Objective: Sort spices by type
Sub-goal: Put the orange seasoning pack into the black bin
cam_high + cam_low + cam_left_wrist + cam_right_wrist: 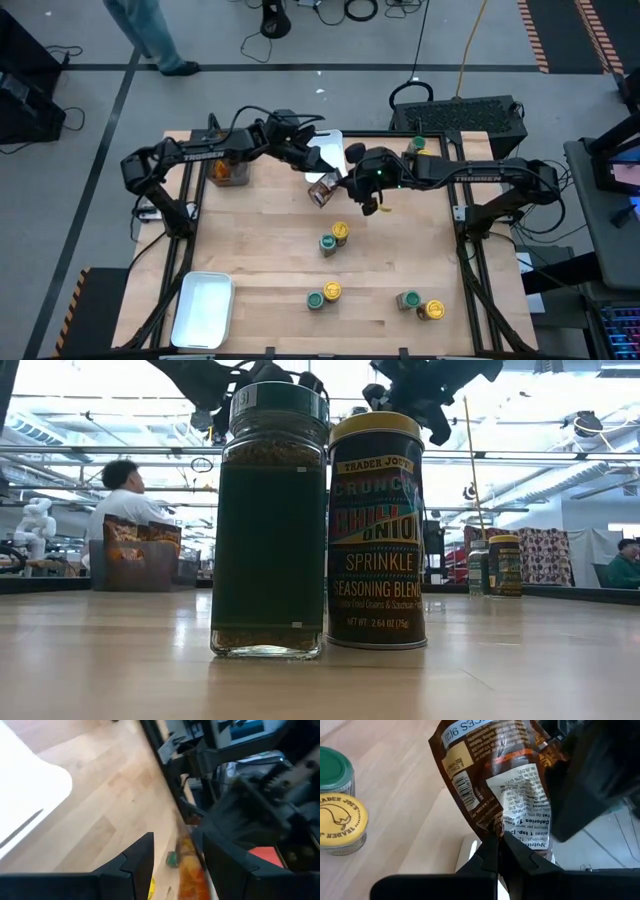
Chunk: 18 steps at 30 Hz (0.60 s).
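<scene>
A brown spice packet hangs above the table's far middle, between my two grippers. My left gripper comes at it from the left and my right gripper from the right, only the right one shut on it. Green-lidded and yellow-lidded jars stand in pairs on their bases: one pair just nearer than the packet, two more pairs toward the near edge. The low view is filled by a green-lidded jar and a yellow-lidded tin. My left gripper has the packet edge-on between its two fingers, lying against one finger; whether the other finger touches does not show. In the right wrist view this gripper covers the packet's side. The packet is clear of the table. My right gripper pinches the packet's printed edge between its two shut fingertips, only at their free ends. The fingers slant down from the table's right. The foil is creased where they meet, and the packet stands up beyond them, clear of the table.
A white tray lies at the near left corner; another white tray lies at the far edge behind the grippers. A dark clear-sided bin with orange-brown packets stands far left. One green-lidded jar stands far right. A person walks beyond the table.
</scene>
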Available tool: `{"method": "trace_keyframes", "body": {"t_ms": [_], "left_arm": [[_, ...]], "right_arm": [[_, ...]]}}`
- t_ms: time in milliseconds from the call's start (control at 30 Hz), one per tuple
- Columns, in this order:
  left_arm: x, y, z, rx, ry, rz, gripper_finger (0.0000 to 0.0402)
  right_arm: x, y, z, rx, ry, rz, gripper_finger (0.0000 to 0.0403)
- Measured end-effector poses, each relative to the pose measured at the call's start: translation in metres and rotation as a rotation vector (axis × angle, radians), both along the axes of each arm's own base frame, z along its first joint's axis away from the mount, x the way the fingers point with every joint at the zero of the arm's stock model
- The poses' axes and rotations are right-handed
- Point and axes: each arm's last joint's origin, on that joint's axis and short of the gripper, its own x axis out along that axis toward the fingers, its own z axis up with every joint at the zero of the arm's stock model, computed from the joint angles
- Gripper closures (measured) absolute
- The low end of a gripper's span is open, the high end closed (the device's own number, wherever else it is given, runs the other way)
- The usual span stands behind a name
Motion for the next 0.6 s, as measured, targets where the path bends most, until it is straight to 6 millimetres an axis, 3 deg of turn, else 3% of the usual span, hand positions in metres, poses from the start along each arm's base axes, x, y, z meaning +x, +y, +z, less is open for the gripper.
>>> {"method": "trace_keyframes", "body": {"t_ms": [600], "left_arm": [[0.005,-0.013,0.001,0.030,-0.021,-0.075,0.0231]], "right_arm": [[0.000,0.001,0.000,0.003,0.001,0.002,0.0403]]}}
